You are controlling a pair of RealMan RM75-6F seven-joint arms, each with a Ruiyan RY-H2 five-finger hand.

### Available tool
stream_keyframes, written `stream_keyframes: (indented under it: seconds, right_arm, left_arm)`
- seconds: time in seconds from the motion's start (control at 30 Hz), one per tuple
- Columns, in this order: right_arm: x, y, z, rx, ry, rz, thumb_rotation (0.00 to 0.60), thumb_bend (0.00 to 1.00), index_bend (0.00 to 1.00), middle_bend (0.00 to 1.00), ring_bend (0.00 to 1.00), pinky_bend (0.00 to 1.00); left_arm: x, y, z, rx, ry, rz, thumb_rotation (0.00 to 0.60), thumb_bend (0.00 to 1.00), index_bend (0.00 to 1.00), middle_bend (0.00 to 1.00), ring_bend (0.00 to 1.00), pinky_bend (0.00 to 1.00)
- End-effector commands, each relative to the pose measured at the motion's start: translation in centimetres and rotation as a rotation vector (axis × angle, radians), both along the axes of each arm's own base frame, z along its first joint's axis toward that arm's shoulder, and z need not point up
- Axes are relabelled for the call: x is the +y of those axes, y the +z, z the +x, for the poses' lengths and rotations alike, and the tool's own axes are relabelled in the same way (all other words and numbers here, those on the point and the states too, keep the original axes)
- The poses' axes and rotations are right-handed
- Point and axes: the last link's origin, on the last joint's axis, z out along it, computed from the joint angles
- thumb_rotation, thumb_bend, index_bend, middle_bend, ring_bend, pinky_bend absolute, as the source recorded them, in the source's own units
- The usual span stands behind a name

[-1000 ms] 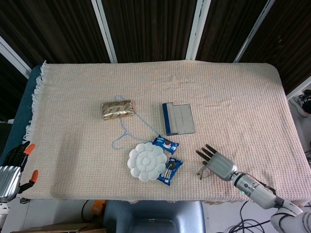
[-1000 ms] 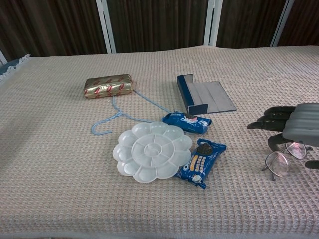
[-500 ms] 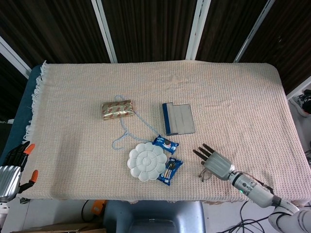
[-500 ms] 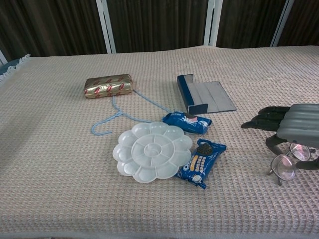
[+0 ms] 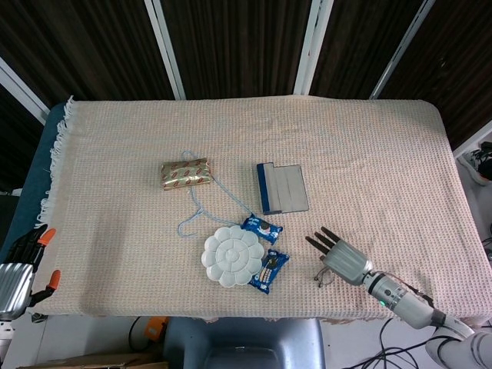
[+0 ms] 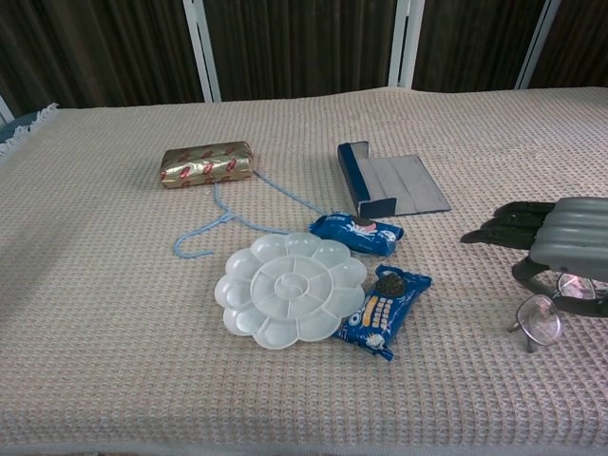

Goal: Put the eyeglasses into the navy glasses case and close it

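One pair of glasses lies under the right hand, whose grip cannot be told; one open case, two snack packets, one palette.

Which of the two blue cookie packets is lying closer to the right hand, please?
The lower cookie packet, at the flower-shaped palette's right edge, is nearer the right hand; the other lies farther back, toward the glasses case.

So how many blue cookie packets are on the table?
2. One cookie packet lies just behind the white palette; the other packet touches its right side.
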Motion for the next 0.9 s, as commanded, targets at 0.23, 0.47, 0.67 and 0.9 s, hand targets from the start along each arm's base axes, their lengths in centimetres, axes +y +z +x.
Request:
stream_keyframes:
  seconds: [0.23, 0.47, 0.67, 0.9]
  right_arm:
    - [-0.3, 0.5, 0.2, -0.011, 0.012, -0.029, 0.6, 0.63, 0.74, 0.07, 0.0, 0.04]
    - [-2.8, 1.6, 1.4, -0.005, 0.071, -0.118, 0.6, 0.63, 0.74, 0.08, 0.0, 0.04]
    - [-5.9, 2.4, 2.3, 0.058, 0.162, -0.214, 0.6, 0.63, 0.74, 0.08, 0.0, 0.04]
    - [-9.7, 2.2, 3.5, 0.129, 0.208, -0.288, 0.6, 0.63, 0.73, 0.09, 0.0, 0.05]
  left_arm:
    - [-0.1, 0.0, 0.0, -0.001, 0.0, 0.001, 0.6, 0.43, 0.0, 0.0, 0.0, 0.11]
    - [0.0, -0.1, 0.0, 0.004, 0.003, -0.002, 0.6, 0.43, 0.0, 0.0, 0.0, 0.12]
    - [0.1, -0.2, -0.1, 0.008, 0.008, -0.004, 0.6, 0.43, 0.0, 0.0, 0.0, 0.12]
    - [0.3, -0.4, -0.1, 0.012, 0.013, -0.011, 0.6, 0.43, 0.0, 0.0, 0.0, 0.12]
